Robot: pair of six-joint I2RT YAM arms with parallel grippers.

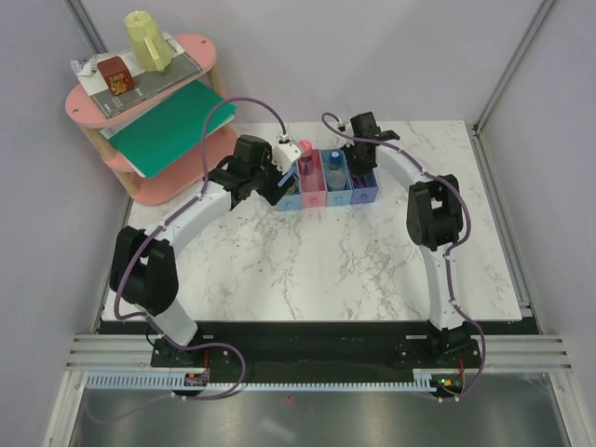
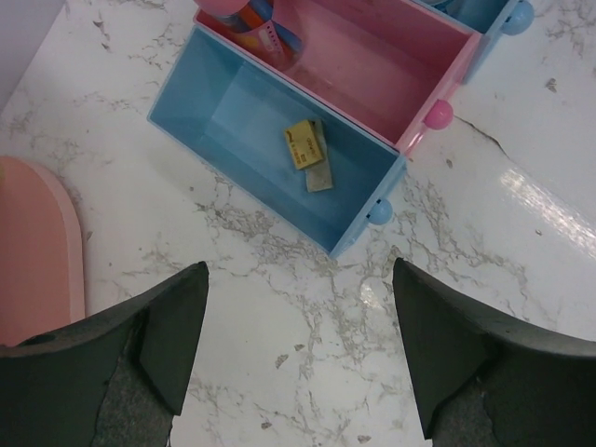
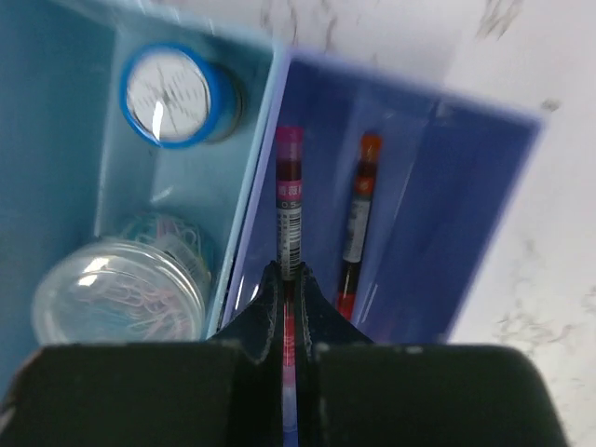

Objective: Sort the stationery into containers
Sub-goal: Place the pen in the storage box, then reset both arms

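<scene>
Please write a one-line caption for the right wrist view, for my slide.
Right gripper shut on a red pen at the purple-blue bin, beside a second pen lying in it.

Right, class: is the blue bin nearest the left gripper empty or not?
Not empty: two tan blocks lie on the blue bin's floor.

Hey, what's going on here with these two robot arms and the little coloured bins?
The right gripper is shut on a red pen, pointing it into the purple-blue bin, where a second red pen lies. The left gripper hangs open and empty above the marble table, next to the leftmost light blue bin, which holds two tan blocks. The other light blue bin holds a blue-capped bottle and a jar of paper clips.
</scene>
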